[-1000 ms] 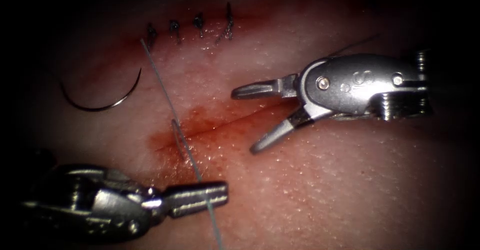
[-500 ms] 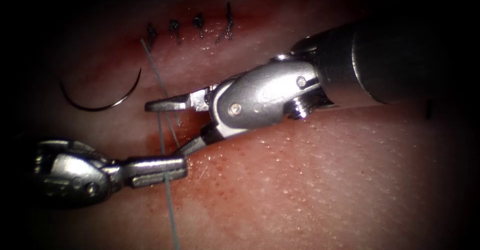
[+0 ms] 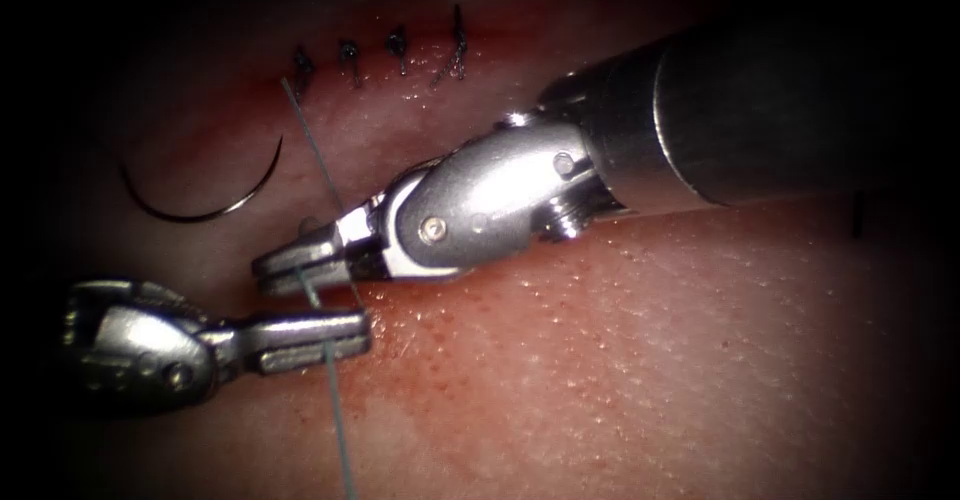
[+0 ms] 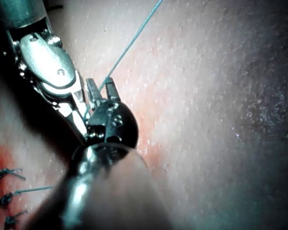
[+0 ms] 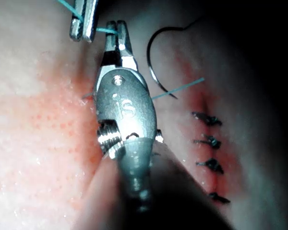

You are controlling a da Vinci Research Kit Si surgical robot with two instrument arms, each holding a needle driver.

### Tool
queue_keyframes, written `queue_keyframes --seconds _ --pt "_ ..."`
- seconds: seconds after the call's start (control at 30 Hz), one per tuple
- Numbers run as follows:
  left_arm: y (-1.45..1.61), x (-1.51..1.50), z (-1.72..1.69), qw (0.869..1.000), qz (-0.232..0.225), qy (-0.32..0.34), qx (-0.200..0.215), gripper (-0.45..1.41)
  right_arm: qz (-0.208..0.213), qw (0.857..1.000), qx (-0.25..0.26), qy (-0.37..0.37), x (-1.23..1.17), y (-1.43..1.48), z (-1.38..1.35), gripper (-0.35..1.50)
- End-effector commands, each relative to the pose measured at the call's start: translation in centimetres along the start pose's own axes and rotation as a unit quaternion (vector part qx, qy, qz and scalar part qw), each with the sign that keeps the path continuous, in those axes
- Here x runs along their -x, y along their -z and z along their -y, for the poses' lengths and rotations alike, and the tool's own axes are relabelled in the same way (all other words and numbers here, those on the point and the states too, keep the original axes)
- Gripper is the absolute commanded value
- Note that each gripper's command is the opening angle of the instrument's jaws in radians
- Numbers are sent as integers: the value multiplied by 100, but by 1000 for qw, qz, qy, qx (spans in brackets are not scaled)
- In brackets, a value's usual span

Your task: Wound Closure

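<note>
Tissue (image 3: 650, 360) carries 4 tied stitches (image 3: 380, 58) in a row beyond the right gripper (image 3: 290, 260), so part of the closing is done. The needle (image 3: 205, 195) lies loose on the surface, beside both grippers and held by neither, not in the tissue. The left gripper (image 3: 315, 338) is closed on the thread (image 3: 335, 410). The right gripper, just above it, is closed on the same thread. Red fluid (image 3: 420, 400) stains the tissue around both grippers; I judge more work remains.
</note>
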Motion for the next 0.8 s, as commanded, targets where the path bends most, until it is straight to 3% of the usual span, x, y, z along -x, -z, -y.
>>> queue_keyframes --seconds 0.03,0.2,0.33,0.6,0.8 --pt "-8 2 -4 1000 -1 2 -7 83 7 1000 1 -5 11 -7 2 -35" --pt "-15 -7 -5 999 -3 6 -35 109 27 999 2 -25 32 0 1 -35" --pt "-20 -24 -8 999 1 10 -44 113 43 997 18 -54 56 14 -8 -35" --pt "-32 -45 -11 998 14 -23 -54 91 52 994 33 -90 86 25 -16 -35" --pt "-47 -57 -21 998 11 -51 -45 72 53 992 36 -106 94 27 -21 -35"
